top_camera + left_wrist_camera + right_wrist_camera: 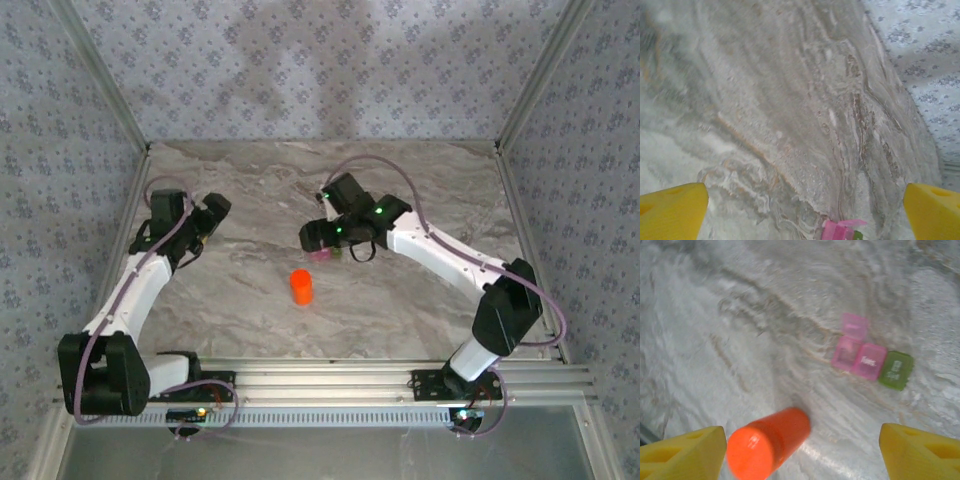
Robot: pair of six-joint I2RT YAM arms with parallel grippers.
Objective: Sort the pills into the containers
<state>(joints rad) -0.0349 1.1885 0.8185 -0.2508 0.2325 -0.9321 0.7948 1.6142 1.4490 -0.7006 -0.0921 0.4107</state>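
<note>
Right wrist view showed the right claw (802, 442) apart and empty near the orange bottle (767, 442); pills for the containers (871, 361) probably needed it opened.

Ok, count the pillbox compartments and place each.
3, joined in a row, seen from the right wrist: open pink compartment left, shut pink compartment middle, green compartment right. None looks hidden.

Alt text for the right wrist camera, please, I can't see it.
An orange capped bottle stands on the marble table low in the view, with the right hand's open yellow fingers at the bottom corners. Beyond it lies a strip of pill containers, two pink and one green, the end pink lid flipped open.
</note>
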